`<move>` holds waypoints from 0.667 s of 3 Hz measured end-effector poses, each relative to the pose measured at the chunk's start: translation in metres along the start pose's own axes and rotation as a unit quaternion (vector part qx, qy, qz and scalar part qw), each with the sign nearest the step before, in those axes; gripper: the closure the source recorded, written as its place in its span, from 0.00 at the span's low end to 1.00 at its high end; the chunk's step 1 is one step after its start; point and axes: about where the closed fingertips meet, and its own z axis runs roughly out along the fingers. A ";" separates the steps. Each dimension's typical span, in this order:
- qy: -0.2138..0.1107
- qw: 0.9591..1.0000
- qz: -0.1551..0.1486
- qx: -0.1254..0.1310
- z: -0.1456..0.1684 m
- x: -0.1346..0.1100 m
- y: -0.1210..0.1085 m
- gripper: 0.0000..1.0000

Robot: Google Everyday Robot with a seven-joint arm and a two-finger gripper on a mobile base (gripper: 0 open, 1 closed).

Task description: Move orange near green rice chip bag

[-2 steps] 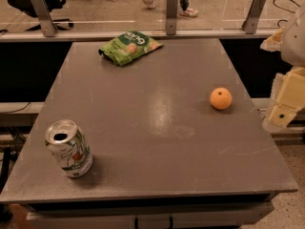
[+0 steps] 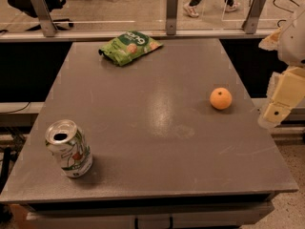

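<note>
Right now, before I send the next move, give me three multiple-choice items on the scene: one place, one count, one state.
1. Where on the table is the orange?
A. right side, near the edge
B. front left corner
C. far edge, in the middle

2. How many things sit on the table?
A. two
B. three
C. five

3. How is the can standing?
A. on its side
B. upright, top opened
C. crushed flat

Answers:
1 A: the orange lies at the right, close to but apart from the tool, which hangs just past the table's right edge.
2 B: the bag, orange and can are all there is.
3 B: it stands on its base with the dark mouth hole showing.
</note>
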 end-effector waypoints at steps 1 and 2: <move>-0.033 0.999 0.009 0.010 0.020 0.005 -0.021 0.00; -0.071 0.997 0.024 0.014 0.049 0.010 -0.043 0.00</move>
